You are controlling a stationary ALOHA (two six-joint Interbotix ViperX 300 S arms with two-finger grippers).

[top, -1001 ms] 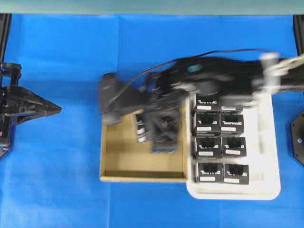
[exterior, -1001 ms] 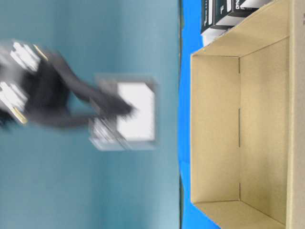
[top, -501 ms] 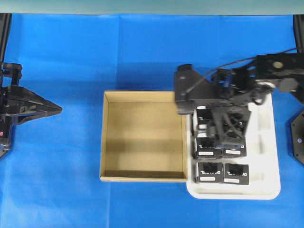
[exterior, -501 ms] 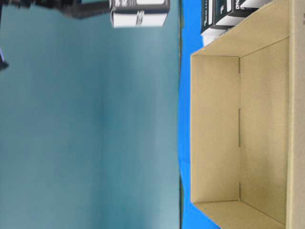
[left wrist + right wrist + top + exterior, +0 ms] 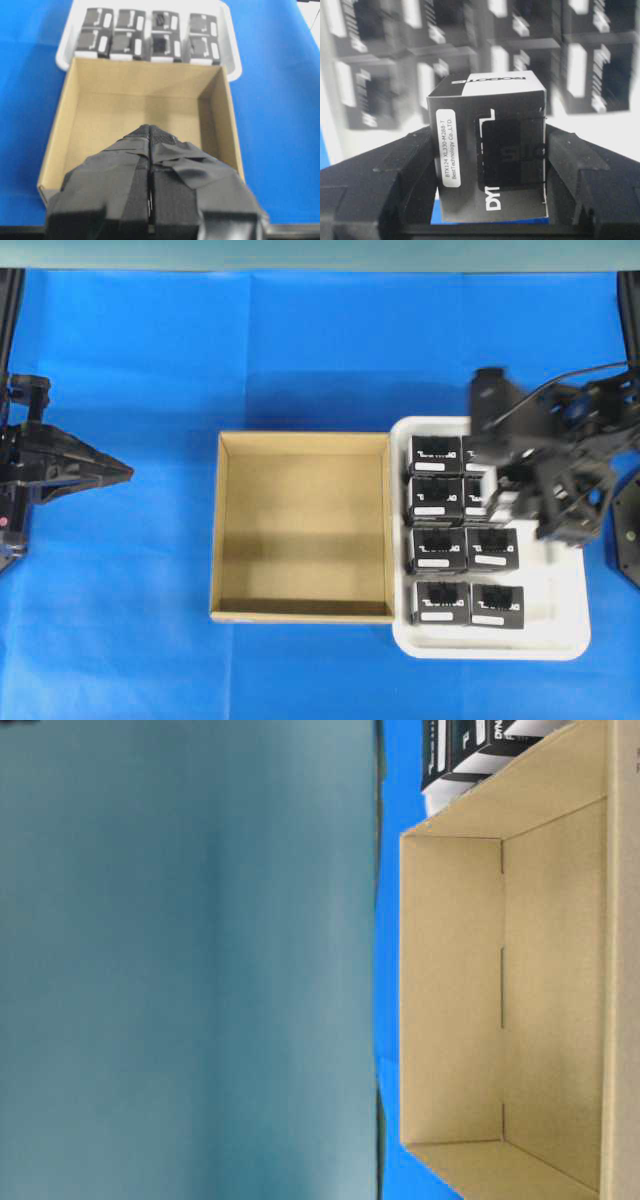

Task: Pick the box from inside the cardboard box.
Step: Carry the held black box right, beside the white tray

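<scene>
Overhead: blue table (image 5: 130, 620) with a shallow brown cardboard box (image 5: 216, 530) at centre, nothing inside. Just right of it, touching, a white plastic tray (image 5: 565, 630) carrying black boxes in two columns.

Right gripper (image 5: 490, 165) above the tray's right part, jaws clamped on the box (image 5: 492, 150), a small black carton with white lettering and a white label strip, one pad pressed to each side. Under it in the wrist view, blurred rows of matching boxes in the tray (image 5: 326, 125). Held box well clear of the cardboard box, raised over the tray.

Left gripper (image 5: 150, 200) parked at the far left of the table, pointing toward the cardboard box, jaws pressed together on nothing.

Table-level view: only the bare carton interior (image 5: 550, 1000) and a corner of the stacked boxes.

Step in hand, as a judgement: lift out of the carton done, carry over the tray under way. Next move likely calls for lowering into a free slot beside the other boxes, keeping the carton square to its neighbours, then releasing.
</scene>
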